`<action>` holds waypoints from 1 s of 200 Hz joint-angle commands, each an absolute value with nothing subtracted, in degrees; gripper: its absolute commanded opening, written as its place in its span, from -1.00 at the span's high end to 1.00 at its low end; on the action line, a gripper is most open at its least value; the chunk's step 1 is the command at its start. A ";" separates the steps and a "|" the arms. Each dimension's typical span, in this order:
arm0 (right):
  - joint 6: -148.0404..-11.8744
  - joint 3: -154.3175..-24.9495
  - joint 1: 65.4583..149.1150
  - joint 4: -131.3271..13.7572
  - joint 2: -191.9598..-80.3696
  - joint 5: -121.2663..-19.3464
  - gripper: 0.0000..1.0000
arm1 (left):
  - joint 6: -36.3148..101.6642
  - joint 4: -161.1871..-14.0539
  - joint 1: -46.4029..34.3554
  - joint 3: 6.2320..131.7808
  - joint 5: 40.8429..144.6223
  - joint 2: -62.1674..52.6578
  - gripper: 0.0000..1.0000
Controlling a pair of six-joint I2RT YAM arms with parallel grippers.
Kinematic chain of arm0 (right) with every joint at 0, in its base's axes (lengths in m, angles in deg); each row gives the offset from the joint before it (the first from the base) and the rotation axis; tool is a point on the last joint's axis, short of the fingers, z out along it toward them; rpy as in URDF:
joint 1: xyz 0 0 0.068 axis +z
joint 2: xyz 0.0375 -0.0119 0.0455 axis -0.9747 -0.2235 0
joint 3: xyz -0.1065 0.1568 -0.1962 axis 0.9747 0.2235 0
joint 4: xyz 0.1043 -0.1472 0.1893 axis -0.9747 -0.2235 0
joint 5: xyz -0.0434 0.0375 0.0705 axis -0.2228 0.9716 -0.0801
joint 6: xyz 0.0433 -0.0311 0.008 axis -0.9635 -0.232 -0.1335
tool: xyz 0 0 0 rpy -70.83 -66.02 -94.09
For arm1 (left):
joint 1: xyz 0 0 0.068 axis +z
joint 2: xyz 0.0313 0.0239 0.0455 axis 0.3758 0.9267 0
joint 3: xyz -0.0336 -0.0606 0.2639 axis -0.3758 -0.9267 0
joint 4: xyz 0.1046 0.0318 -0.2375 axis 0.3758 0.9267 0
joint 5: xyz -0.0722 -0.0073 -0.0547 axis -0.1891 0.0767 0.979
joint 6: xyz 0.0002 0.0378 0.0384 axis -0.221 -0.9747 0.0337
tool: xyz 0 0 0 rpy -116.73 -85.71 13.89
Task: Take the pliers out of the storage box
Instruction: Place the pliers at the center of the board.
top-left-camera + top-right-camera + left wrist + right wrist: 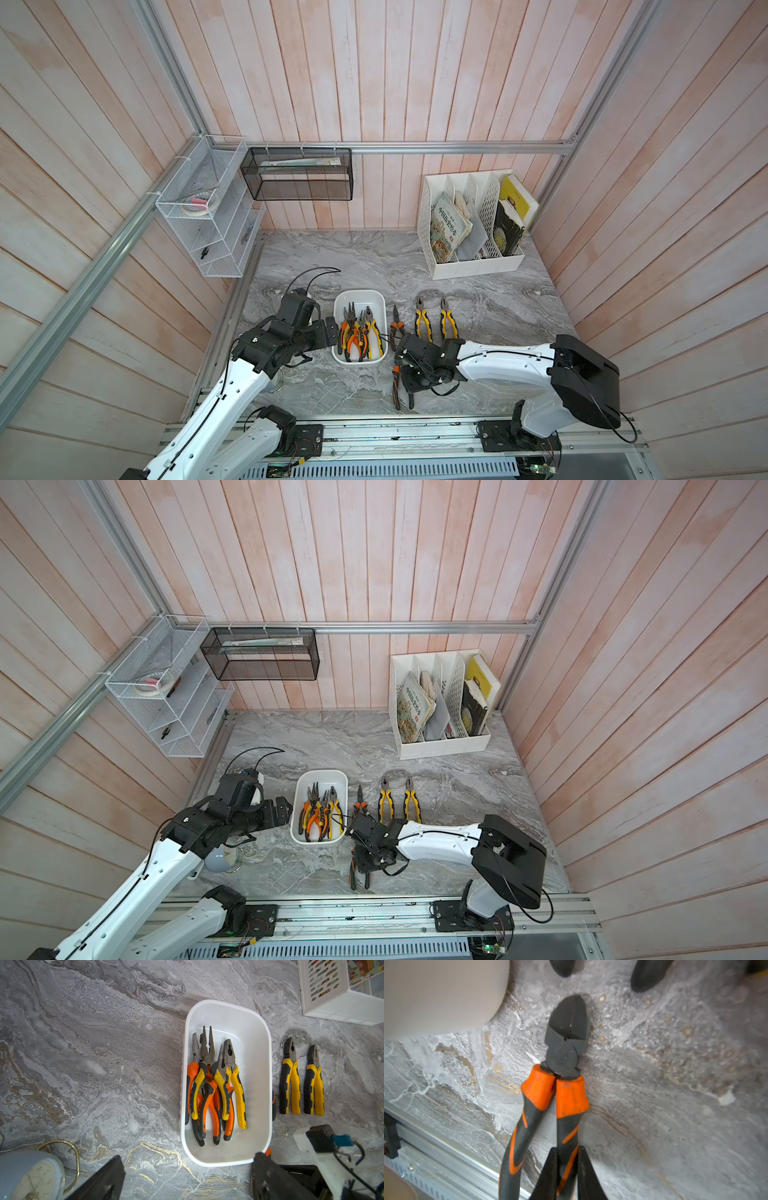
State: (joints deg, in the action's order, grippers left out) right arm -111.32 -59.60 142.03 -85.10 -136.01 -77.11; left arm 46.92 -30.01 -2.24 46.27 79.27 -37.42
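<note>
Pliers in the box [214, 1084]: several pairs, orange-and-black and yellow-and-black, lie overlapped with their handles tangled, noses toward the far wall.
Storage box [257, 1047]: a white tub standing on the marble surface [104, 1043] between the two arms.
Pliers already out: one orange needle-nosed pair [397, 326] just beside the box, then two yellow pairs [423, 322] [448, 322], in a row to the robot's right.
Held cutters [566, 1043]: an orange-and-black diagonal pair, low over the surface in front of that row; whether the head touches down I cannot tell.
Right pincer [566, 1150]: clamped tight on one handle of the cutters; the other handle hangs free.
Left pincer [188, 1157]: spread fully wide, holding nothing, just beside the box's left wall.
Step in hand: probably setting down the fourth pair.
Next move: lower until the cutters rest flat, release, lift clear. The following pick needs one handle singled out from the tangle, or neighbours may lift with it.
</note>
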 commanded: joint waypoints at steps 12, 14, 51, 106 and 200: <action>-113.98 -61.44 142.06 -86.78 -136.15 -78.52 0.92 | 46.56 -31.62 -1.89 45.14 79.79 -39.09 -1.00; -113.99 -61.47 142.04 -86.80 -136.20 -78.50 0.90 | 46.61 -31.66 -1.93 45.13 79.80 -39.13 -1.00; -113.99 -61.97 142.05 -86.85 -136.38 -78.26 0.66 | 46.70 -31.73 -1.94 45.12 79.97 -39.16 -1.00; -113.99 -62.26 142.05 -86.93 -136.59 -78.36 0.59 | 46.81 -31.93 -1.98 44.94 80.15 -39.07 -1.00; -114.85 -64.39 141.97 -89.33 -136.68 -80.49 0.35 | 47.01 -31.93 -2.05 44.94 80.15 -38.99 -1.00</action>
State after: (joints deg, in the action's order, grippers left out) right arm -113.71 -62.62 142.03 -86.87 -137.23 -78.19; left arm 46.96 -31.06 -2.24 45.75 80.08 -38.75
